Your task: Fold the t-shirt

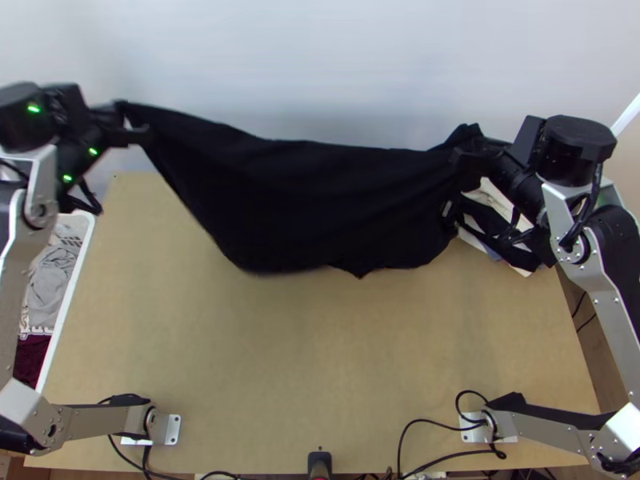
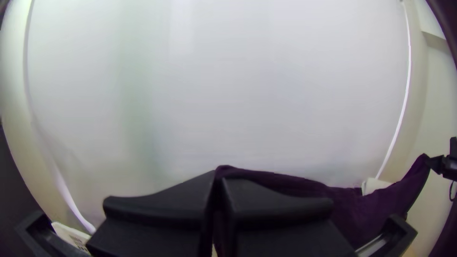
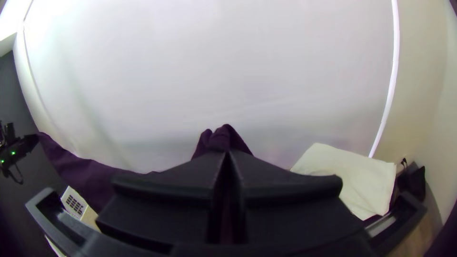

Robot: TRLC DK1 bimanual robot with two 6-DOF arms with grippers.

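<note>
Top view has the black t-shirt (image 1: 312,200) hanging between my two grippers, its upper edge drawn out in a shallow sag over the far part of the desk (image 1: 304,360). I can't tell whether its lower edge touches down.

On the left, my left gripper (image 1: 134,133) has its fingers clamped on one end of the shirt; the left wrist view shows cloth pinched between them. Across from it, my right gripper (image 1: 462,154) has its fingers closed on the other end, where the fabric bunches up at the tips in the right wrist view.

Near that right side lies a cream cloth (image 3: 347,176). Beside the desk's left edge, a white basket (image 1: 66,308) holds grey cloth (image 1: 50,280).
</note>
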